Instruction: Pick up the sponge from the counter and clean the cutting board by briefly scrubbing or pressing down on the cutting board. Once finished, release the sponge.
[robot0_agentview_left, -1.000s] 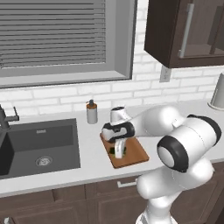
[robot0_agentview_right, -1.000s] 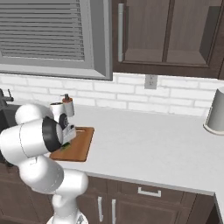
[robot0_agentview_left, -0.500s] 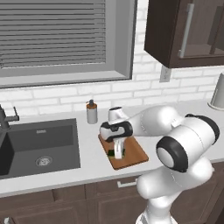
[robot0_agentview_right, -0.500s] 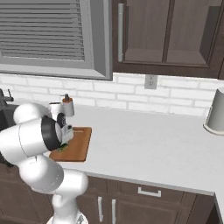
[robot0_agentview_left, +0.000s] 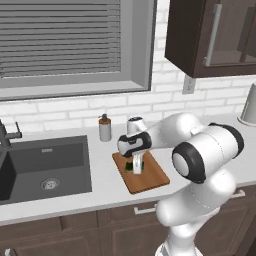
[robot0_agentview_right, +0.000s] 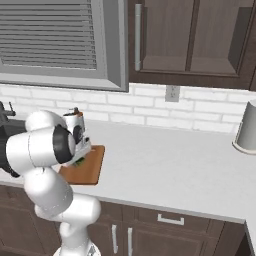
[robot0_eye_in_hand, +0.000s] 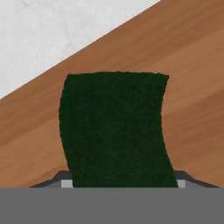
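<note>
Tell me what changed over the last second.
The gripper, shut on the sponge, slid along the cutting board toward its back end, nearer the soap bottle. The grip held, and the board, bottle and sink stayed put.

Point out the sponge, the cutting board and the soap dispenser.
sponge (robot0_eye_in_hand: 114, 127): hand view, middle of its dark green face.
cutting board (robot0_agentview_left: 150, 179): left base view, bare near end.
soap dispenser (robot0_agentview_left: 105, 131): left base view, its body.

Showing are one sponge (robot0_eye_in_hand: 113, 131), one cutting board (robot0_agentview_left: 148, 178), one soap bottle (robot0_agentview_left: 104, 128), one sink (robot0_agentview_left: 45, 165) and one grey canister (robot0_agentview_right: 247, 127).
</note>
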